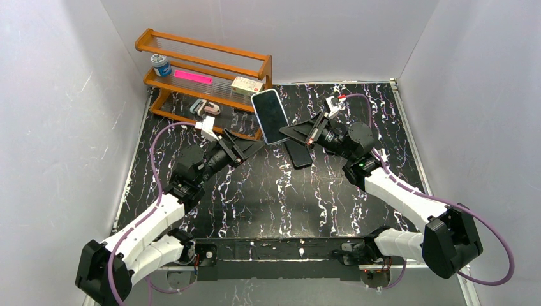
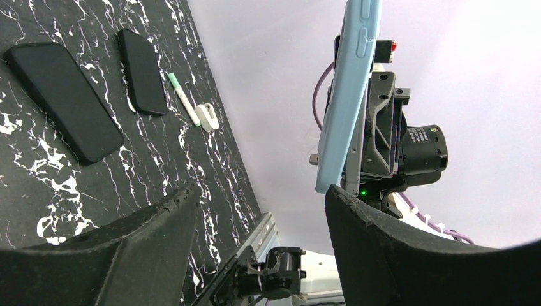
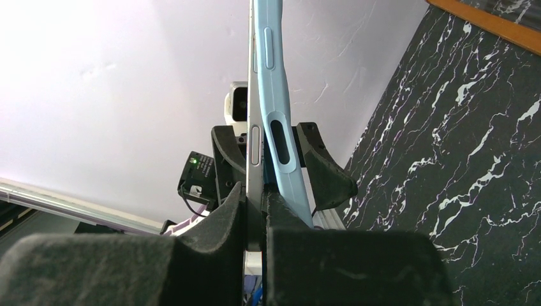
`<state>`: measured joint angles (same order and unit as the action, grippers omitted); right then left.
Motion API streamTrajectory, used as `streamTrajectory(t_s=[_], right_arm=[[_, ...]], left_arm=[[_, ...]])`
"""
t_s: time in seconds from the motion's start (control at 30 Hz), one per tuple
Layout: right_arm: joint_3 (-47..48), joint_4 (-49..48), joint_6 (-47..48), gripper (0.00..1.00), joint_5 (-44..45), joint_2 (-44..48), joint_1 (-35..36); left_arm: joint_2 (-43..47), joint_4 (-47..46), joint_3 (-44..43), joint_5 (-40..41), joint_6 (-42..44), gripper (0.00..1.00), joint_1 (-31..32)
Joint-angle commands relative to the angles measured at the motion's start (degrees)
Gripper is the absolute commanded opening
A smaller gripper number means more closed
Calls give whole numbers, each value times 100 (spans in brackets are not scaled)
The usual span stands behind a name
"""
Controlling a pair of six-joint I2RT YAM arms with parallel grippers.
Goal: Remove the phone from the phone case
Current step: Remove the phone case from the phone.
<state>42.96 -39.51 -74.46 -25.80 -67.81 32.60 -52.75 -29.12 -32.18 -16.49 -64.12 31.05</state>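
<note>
A black marbled table (image 1: pixel 268 204) between white walls, with a wooden rack (image 1: pixel 204 70) in its far left corner. At centre, the right gripper (image 3: pixel 255 220) is clamped tight on the bottom end of the phone (image 1: pixel 270 116), holding it clear of the table. From above, the phone overlaps the rack's right end.

The pale blue phone case (image 2: pixel 348 95) is on the phone, though the right wrist view shows it bowing away from the silver edge just above the grip. The left gripper (image 2: pixel 263 196) stands wide with nothing in it. The tip of one finger is by the phone's lower end, apart from it.

Two flat black slabs (image 2: pixel 64 102) (image 2: pixel 141 71) lie on the table beneath and beside the raised phone. Just past them lie a green-and-white pen (image 2: pixel 184 100) and a small white clip (image 2: pixel 207 117). On the rack sit a small cardboard box (image 1: pixel 247 84), a pink strip (image 1: pixel 192 76) and a blue-labelled jar (image 1: pixel 160 64).
</note>
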Motion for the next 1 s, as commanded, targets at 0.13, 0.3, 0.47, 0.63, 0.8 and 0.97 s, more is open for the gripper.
streamTrajectory(t_s=[0.13,0.3,0.47,0.63,0.8,0.97], right_arm=[[160,-803,-67,1,75,176,-1],[169,-804,-69,1,39,155,-6],[147,-796,-87,1,22,150,-6],[134,-795,-81,1,27,130,-4],[142,-812,-86,1,15,81,-5],[143,-822,-80,1,1,33,-3]], left_arm=[[-191,-376,-208,-414,49,70,24],[-263,-565,-222,-441,0,70,41],[-389,-763,-341,-578,-35,70,50],[-462,-933,-367,-649,-105,70,59],[-490,-1056,-381,-719,-131,70,68],[-546,-1137,-424,-817,-136,70,68]])
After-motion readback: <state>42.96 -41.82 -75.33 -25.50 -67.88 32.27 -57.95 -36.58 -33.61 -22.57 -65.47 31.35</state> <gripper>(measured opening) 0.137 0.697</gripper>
